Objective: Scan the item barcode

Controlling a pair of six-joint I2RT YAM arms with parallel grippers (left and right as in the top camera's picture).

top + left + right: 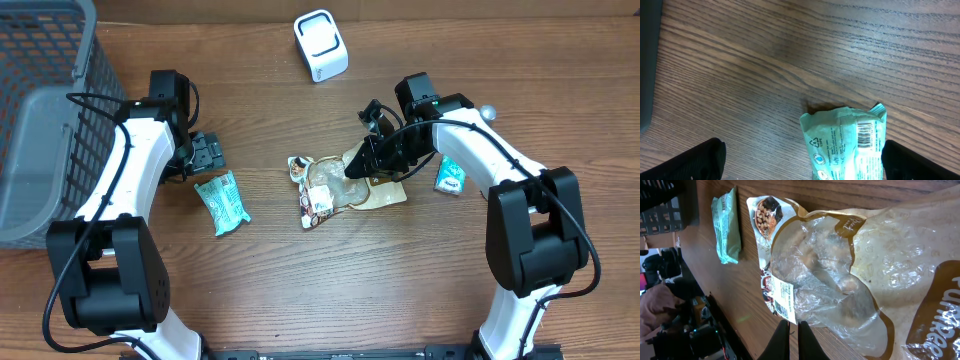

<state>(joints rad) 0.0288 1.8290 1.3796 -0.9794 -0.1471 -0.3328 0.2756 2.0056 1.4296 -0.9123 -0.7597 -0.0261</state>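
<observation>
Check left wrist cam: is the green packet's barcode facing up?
Yes, the green packet lies on the wooden table with its printed barcode turned up toward the camera.

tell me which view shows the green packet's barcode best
Left wrist: the barcode on the green packet faces the camera up close. Overhead shows the whole packet, barcode too small to read; right wrist shows it small, at an angle.

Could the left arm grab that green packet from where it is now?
Probably yes: the left tool is open, close by the green packet, with nothing lying between them.
</observation>
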